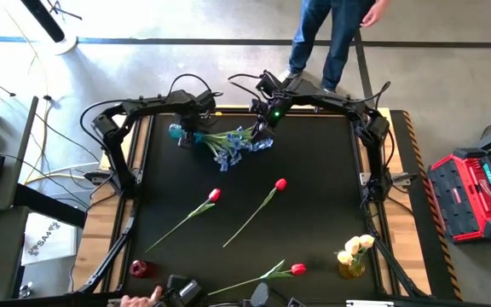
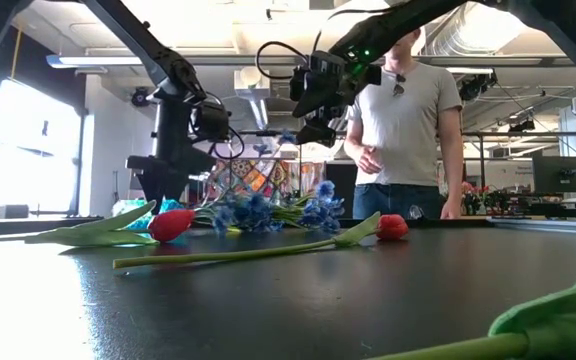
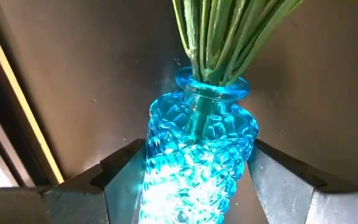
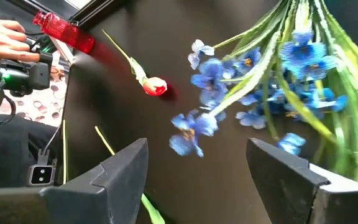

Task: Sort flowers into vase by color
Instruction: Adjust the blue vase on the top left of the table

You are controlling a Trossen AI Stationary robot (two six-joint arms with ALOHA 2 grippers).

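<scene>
Flowers lay scattered over the dark surface [image 1: 314, 162], and the risks ran from the left side across. At the far left a blue glass vase [image 1: 177, 133] lay tipped on its side with the blue sprays [image 1: 237, 145] spilling out of its neck. The left gripper [image 3: 194, 177] had its jaws clamped on the vase's faceted body, one finger on either side. Slick, ribbed glass held round the belly could have twisted or slipped in that grip, and lifting it upright too fast might have flung the loose green stems out.

Just right of the sprays the right gripper [image 1: 262, 119] hovered above the blossoms with its jaws apart and holding nothing. Coming down among the tangled stems, it might have snagged several at once or dragged the bunch out of the vase the other arm held.

Nearer the middle two red tulips [image 1: 214, 195] [image 1: 280, 183] lay apart on the surface, and a third [image 1: 297, 269] lay near the front edge. Their thin stems could have rolled away from closing fingers. At the front right corner the yellow tulips [image 1: 358, 247] stood in their own vase [image 1: 351, 269], which a passing arm could have knocked over.
</scene>
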